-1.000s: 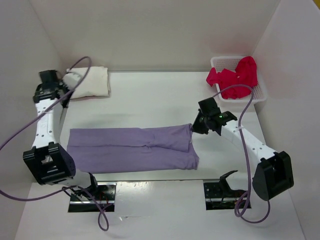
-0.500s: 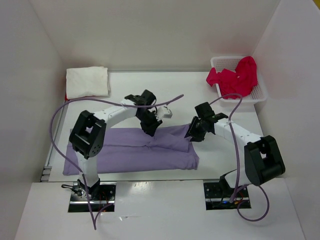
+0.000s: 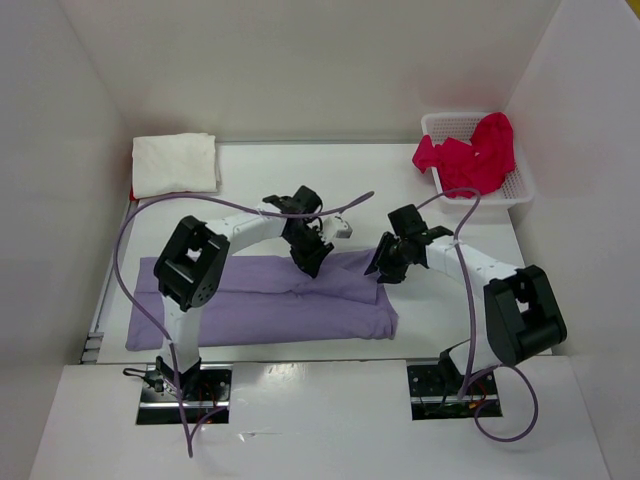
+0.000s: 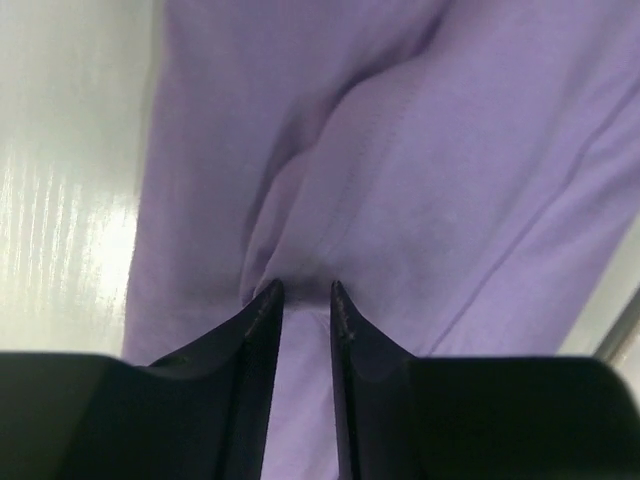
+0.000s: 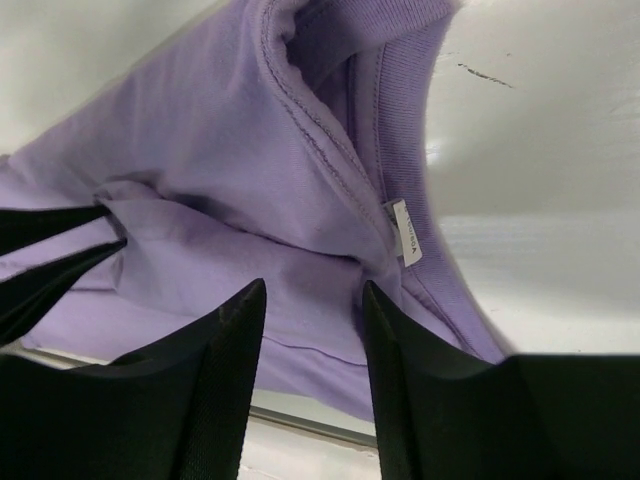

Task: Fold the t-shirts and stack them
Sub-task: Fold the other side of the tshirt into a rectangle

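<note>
Since a second ago your left arm has come from the far-left corner to the middle of the lavender t-shirt [image 3: 250,305]. In the top view this shirt lies folded into a long strip on the table [image 3: 330,185], with the left gripper [image 3: 308,258] on its far edge and the right gripper [image 3: 383,268] at its collar end. In the left wrist view the fingers [image 4: 262,310] are almost together over a small ridge of cloth; in the right wrist view the jaws stand apart, holding nothing, just over the collar [image 5: 325,150].
</note>
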Motion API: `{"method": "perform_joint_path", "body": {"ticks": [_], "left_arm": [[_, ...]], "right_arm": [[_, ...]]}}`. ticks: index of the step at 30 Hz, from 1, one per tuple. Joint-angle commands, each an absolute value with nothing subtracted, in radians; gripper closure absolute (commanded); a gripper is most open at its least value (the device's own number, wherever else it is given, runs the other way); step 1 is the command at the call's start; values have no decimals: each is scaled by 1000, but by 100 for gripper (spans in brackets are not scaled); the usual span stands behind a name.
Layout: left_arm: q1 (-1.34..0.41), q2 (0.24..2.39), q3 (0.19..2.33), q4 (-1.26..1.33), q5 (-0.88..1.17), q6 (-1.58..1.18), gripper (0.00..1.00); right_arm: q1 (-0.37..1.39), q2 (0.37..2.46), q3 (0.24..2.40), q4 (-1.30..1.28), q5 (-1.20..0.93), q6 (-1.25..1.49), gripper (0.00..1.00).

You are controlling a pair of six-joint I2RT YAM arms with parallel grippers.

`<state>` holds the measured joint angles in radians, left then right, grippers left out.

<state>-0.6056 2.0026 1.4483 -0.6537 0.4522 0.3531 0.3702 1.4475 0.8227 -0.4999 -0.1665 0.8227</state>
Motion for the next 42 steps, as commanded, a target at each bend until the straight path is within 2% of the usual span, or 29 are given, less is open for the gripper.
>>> {"method": "perform_joint_path", "body": {"ticks": [1,8,21,23,24,27,29,35,42], "left_arm": [[-604,2034,1474,-632,399,322,66],[-614,2011,1474,-623,307,304,63],[-643,1950,1485,-652,193,285,43],[-643,1930,1494,-652,193,285,42],[-643,1930,1494,-663,193,285,42],[-643,1930,1485,-663,193,305,42],[-643,1930,1471,-663,193,305,42],[-652,1957,1451,-663,193,314,52],[-652,1968,1442,-644,138,314,74]], "right_arm": [[364,1456,804,-460,-178,822,50],[364,1465,804,-460,-178,813,50],[364,1465,804,-451,-196,804,44],[364,1476,804,-442,-207,804,52],[364,1476,804,-442,-207,804,61],[364,1476,813,-433,-207,795,73],[364,1485,822,-422,-207,782,74],[364,1519,850,-402,-137,750,100],[364,1370,805,-324,-48,720,100]]}}
